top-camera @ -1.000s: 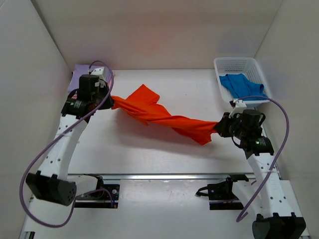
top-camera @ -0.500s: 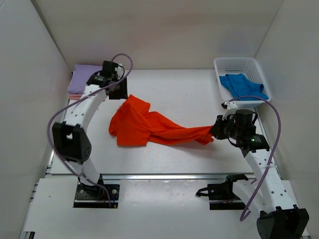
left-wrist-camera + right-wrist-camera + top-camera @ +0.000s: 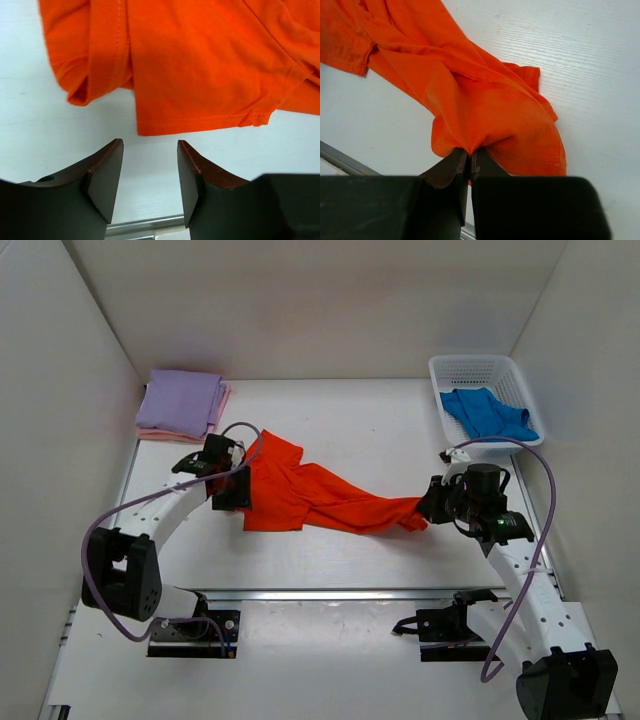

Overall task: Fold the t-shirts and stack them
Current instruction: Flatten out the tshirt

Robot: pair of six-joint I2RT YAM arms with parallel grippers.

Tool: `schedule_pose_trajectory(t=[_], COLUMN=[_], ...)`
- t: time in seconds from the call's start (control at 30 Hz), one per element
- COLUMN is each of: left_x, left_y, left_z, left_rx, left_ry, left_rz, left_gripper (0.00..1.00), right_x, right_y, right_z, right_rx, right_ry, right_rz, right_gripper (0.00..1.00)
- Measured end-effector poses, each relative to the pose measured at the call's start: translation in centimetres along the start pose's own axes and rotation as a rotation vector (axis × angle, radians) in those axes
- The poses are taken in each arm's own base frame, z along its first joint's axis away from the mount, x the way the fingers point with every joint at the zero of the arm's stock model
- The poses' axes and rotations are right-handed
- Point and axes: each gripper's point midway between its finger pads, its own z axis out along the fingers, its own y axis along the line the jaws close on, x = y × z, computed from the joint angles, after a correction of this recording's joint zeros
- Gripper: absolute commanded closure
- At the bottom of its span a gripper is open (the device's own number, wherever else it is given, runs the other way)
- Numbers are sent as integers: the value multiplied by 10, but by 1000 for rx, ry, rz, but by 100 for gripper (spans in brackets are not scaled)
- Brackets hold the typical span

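The orange t-shirt [image 3: 310, 498] lies crumpled across the middle of the table, its hem [image 3: 200, 120] just beyond my left gripper [image 3: 150, 150], which stands open and empty at the shirt's left edge [image 3: 232, 492]. My right gripper [image 3: 470, 155] is shut on the shirt's right end [image 3: 418, 512], pinching bunched cloth [image 3: 490, 125]. A folded lavender t-shirt [image 3: 182, 400] rests on a pink t-shirt [image 3: 152, 433] at the back left. The blue t-shirt [image 3: 486, 412] lies in the basket.
A white mesh basket [image 3: 482, 370] stands at the back right corner. White walls enclose the table on three sides. A metal rail [image 3: 330, 594] runs along the near edge of the table.
My left gripper let go of the orange shirt, opened, and swung from the back left down to the shirt's left edge. The shirt's left part dropped onto the table. The right gripper kept its hold.
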Motion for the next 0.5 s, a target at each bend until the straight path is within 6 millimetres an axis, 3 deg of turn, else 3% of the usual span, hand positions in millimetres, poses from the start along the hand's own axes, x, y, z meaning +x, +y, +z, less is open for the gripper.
schedule_pose_trajectory(t=[0.43, 0.5], left_x=[36, 37], left_y=[-6, -10], left_z=[53, 57], left_rx=[-36, -43], left_ry=[78, 74], left_rz=[-16, 1], left_gripper=[35, 29], right_x=[16, 15], right_y=[-1, -1], right_z=[4, 5], right_rx=[-8, -10], right_ry=[13, 10], right_rz=[21, 18], right_gripper=[100, 100])
